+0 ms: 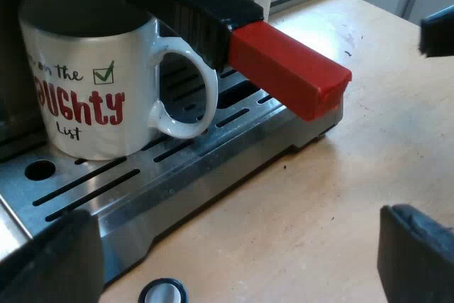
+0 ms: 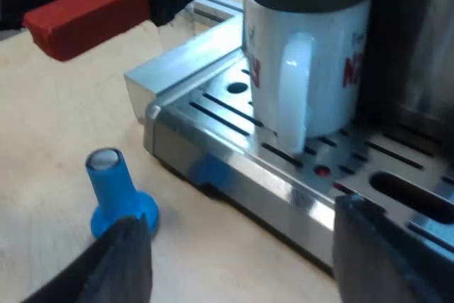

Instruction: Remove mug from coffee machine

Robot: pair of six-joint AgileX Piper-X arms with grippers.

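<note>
One mug (image 1: pixel 85 83) on the drip tray (image 1: pixel 213 172), one blue tamper (image 2: pixel 115 193) beside

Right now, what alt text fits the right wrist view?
A white mug stands on the slotted metal drip tray, handle toward the open right claw. A blue tamper stands on the table nearby.

- My left gripper (image 1: pixel 237 260), with its two black fingers (image 1: pixel 50 264), is spread wide, the tips far apart and pointing forward and down.
- My right gripper (image 2: pixel 248 257), also black and two-fingered, is open less wide.
</note>
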